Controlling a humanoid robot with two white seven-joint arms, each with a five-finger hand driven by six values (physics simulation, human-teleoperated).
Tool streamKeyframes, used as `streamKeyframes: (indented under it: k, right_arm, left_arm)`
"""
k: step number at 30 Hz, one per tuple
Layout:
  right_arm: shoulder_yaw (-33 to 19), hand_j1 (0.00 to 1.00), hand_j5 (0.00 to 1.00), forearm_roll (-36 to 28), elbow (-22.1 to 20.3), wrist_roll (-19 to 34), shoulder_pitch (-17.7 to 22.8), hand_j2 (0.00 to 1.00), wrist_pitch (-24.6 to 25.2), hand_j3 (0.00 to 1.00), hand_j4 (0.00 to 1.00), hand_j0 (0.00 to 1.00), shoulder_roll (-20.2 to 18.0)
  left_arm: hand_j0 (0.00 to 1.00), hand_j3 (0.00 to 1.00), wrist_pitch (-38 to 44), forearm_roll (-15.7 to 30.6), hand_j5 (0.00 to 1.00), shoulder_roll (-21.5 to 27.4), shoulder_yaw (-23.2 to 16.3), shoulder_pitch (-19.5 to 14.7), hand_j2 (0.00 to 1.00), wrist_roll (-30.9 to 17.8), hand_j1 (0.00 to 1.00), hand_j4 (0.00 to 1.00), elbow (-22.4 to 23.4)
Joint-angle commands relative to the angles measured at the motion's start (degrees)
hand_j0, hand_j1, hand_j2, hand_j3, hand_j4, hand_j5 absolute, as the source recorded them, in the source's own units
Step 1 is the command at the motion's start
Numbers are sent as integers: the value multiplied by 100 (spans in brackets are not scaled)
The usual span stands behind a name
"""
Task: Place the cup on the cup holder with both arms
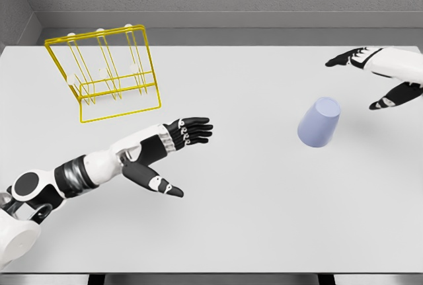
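- The table [251, 232] is a wide white slab, with grey walls behind it.
- The cup [318, 122] lies over at about three o'clock from the middle of the table. It is pale lilac-blue and tipped, its closed base pointing up and away and its wider end low toward the near edge. Nothing is touching it.
- The cup holder [106, 73] stands far off at about ten o'clock. It is a yellow wire rack with white-tipped prongs inside the frame, and it sits well apart from the cup.
- The left hand [173, 149] reaches in from around eight o'clock. Its black fingers [195, 129] are stretched flat toward the table's middle, the thumb splayed downward, and it holds nothing. It lies just below the rack's near corner, with no contact.
- The right hand [380, 77] comes in from the edge at two o'clock. Its fingers are spread, its thumb hangs lower, and it is empty too. It sits near the cup, up and to the right of it, with a clear gap between.
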Motion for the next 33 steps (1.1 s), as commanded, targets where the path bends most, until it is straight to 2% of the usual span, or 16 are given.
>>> streamKeyframes:
  k: [1,3,4,7,10,12,14,16,17,20,22,26,29,33]
  right_arm:
    - [-77,100,100,-479,-5,273,9,100,9,100,100,100,85]
    - [-217,100,100,-479,4,291,35,100,9,100,100,100,85]
    - [-481,100,100,-479,57,317,79,100,11,100,100,100,94]
    - [-516,100,100,-471,233,609,97,100,64,100,100,100,58]
    - [-630,100,100,-435,382,609,211,100,9,100,100,100,-12]
    - [-797,100,100,-479,391,609,220,100,9,100,100,100,120]
    - [-929,100,100,-910,435,609,308,100,9,100,100,100,427]
    - [-982,100,100,-989,558,609,448,100,9,100,100,100,445]
    - [-965,100,100,-1226,567,609,554,100,9,100,100,100,436]
    - [-1017,100,100,-1270,619,609,571,100,9,100,100,100,577]
    - [-903,100,100,-1745,786,609,668,100,9,100,100,100,542]
    - [-675,100,100,-2079,953,609,677,100,9,100,100,100,551]
    - [-332,100,100,-3054,971,609,694,100,9,100,100,100,551]
    - [-200,100,100,-3625,988,609,747,100,134,100,100,100,551]
  left_arm:
    - [100,100,237,35,100,-20,170,0,100,0,100,100,86]
    - [100,100,756,35,100,-38,346,-18,100,0,100,100,165]
    - [100,100,747,35,100,-47,346,-26,100,0,100,100,165]
    - [100,100,729,35,100,-20,338,-9,100,0,100,100,165]
    - [100,100,729,8,100,-56,311,-26,100,0,100,100,165]
    - [100,100,721,-9,100,-64,320,-35,100,0,100,100,165]
    - [100,100,721,8,100,-91,329,-26,100,0,100,100,165]
    - [100,100,729,26,100,-100,329,-26,100,0,100,100,156]
    - [100,100,729,17,100,-100,329,-26,100,0,100,100,147]
    - [100,100,729,-53,100,-91,338,-26,100,0,100,100,121]
    - [100,100,721,-53,100,-82,311,9,100,0,100,100,86]
    - [100,100,729,-62,100,-91,320,9,100,0,100,100,60]
    - [100,100,782,-141,100,-91,346,0,100,0,100,100,-11]
    - [100,100,738,-255,100,-100,364,-26,100,0,100,100,-2]
